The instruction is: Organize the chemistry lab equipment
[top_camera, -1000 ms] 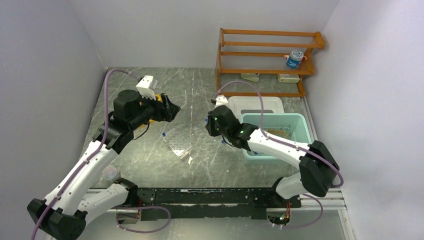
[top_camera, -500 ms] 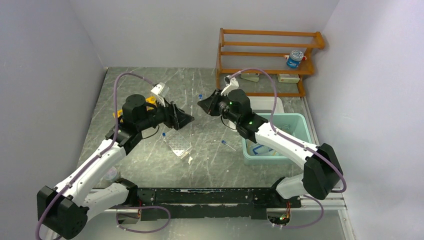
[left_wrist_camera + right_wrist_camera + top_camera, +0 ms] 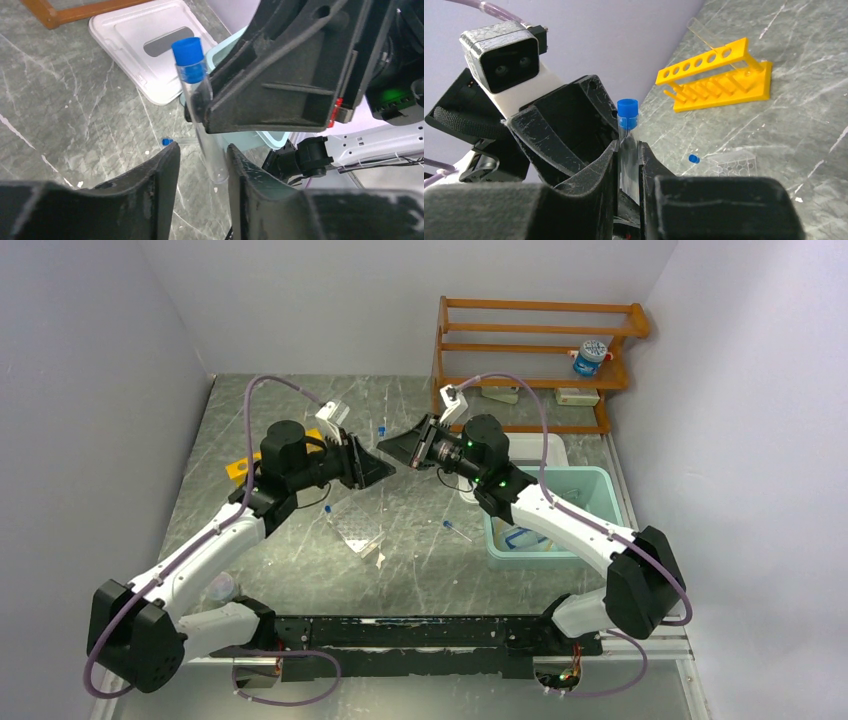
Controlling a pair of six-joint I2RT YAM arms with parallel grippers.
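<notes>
My right gripper (image 3: 393, 447) is shut on a clear blue-capped tube (image 3: 627, 131) and holds it upright in mid-air above the table's middle. My left gripper (image 3: 380, 472) faces it, jaws open. In the left wrist view the tube (image 3: 199, 107) hangs between my open left fingers (image 3: 202, 150), its rounded lower end close to the right finger. The yellow holed rack (image 3: 240, 470) lies at the left and also shows in the right wrist view (image 3: 719, 75). The clear tray (image 3: 357, 527) lies in front of the grippers.
Loose blue-capped tubes lie on the table (image 3: 455, 531) (image 3: 381, 430). The pale teal tub (image 3: 590, 485) stands at right with blue-framed goggles (image 3: 520, 538) inside, its white lid (image 3: 520, 448) behind it. The orange shelf (image 3: 530, 340) at the back holds a small bottle (image 3: 590, 357).
My right gripper rose from near the tub and swung left with the tube. My left gripper moved right from the yellow rack. The two now meet at the middle.
</notes>
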